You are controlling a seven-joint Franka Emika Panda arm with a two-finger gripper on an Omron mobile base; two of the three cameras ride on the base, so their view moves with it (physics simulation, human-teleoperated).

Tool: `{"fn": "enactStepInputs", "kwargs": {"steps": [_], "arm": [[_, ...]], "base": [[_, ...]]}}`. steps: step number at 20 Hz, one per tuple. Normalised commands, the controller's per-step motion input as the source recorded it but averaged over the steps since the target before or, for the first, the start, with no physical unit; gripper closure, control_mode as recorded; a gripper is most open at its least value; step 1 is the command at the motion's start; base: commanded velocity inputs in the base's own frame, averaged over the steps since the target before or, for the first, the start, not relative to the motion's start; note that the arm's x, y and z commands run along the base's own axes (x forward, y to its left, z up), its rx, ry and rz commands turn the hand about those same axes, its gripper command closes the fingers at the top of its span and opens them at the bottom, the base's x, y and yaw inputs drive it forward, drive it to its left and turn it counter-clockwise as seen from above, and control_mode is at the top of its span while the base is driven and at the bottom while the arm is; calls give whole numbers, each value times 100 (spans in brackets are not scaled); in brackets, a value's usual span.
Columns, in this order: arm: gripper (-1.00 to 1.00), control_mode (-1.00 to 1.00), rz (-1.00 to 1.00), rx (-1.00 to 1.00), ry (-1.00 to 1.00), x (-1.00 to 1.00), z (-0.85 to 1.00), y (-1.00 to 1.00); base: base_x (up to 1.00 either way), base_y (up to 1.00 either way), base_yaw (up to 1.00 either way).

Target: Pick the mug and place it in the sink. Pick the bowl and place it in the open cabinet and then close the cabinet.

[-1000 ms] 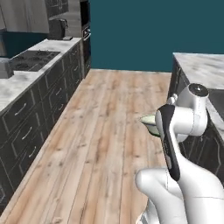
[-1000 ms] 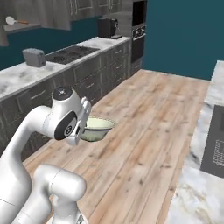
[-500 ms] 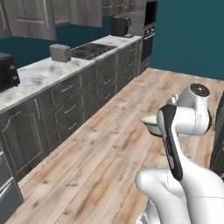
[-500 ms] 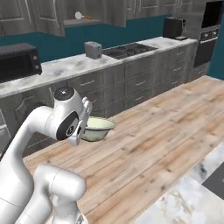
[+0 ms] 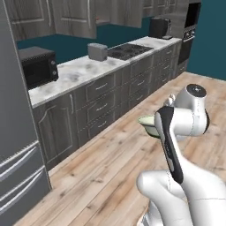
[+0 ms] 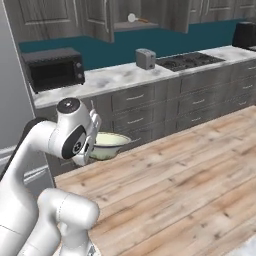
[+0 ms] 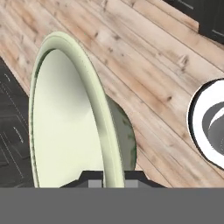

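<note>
**While carried, bowl faces cabinet**

With the gripper (image 7: 107, 177) clamped on the bowl (image 6: 109, 144) rim, the bowl hangs above the wooden floor (image 6: 190, 180); the open cabinet (image 6: 131, 17) lies ahead and higher, beyond the counter (image 6: 125, 75).

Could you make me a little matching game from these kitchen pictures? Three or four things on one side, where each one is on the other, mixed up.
Things:
1. bowl
2. toaster
3. microwave
4. small utensil with orange handle

Places:
A. on the marble counter, just left of the stovetop
B. up on the shelf of the open cabinet
C. held by its rim in the gripper, above the wooden floor
D. on the counter's left end, near the tall grey fridge

Pairs: 1-C, 2-A, 3-D, 4-B
</note>
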Motion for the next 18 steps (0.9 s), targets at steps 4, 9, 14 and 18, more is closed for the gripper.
{"fn": "enactStepInputs", "kwargs": {"steps": [4,9,14,18], "arm": [[100,100,0,0,0,0,0,0],[100,100,0,0,0,0,0,0],[100,100,0,0,0,0,0,0],[100,100,0,0,0,0,0,0]], "base": [[98,9,0],[29,-59,0],[60,-69,3],[100,-19,0]]}}
